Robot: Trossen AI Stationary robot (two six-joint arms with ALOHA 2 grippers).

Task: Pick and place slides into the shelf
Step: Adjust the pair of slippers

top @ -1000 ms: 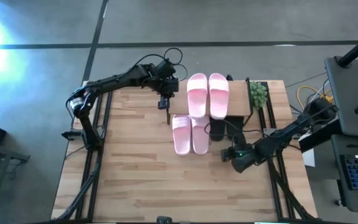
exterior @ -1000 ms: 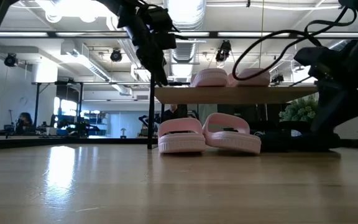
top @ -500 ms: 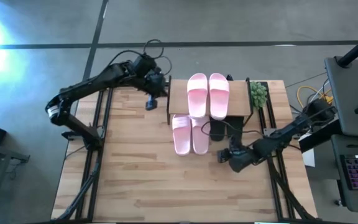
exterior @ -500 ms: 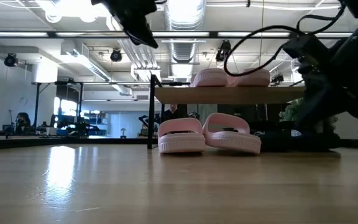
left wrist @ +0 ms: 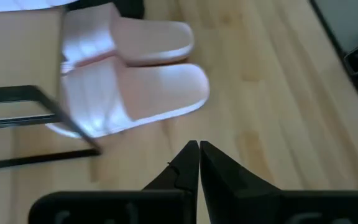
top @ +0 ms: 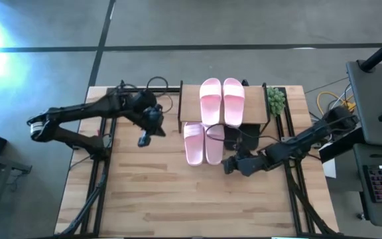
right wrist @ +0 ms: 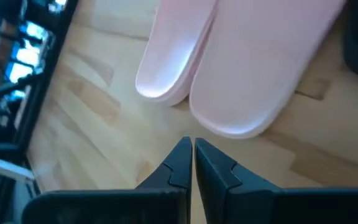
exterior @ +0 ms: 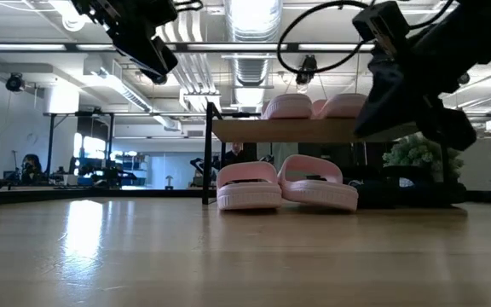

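Two pink slides [top: 222,101] lie on the shelf [top: 190,101] at the table's [top: 144,192] rear edge, two more [top: 203,143] below its front, while left gripper [top: 144,139] and right gripper [top: 230,165] hover clenched, holding nothing.

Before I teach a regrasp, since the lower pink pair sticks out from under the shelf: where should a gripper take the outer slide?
Probably by the heel end of the outer pink slide. It lies flat, its strap end tucked under the shelf, the heel projecting onto open table. Come from the front, fingers straddling the sole's sides; the right gripper, shut, is nearest.
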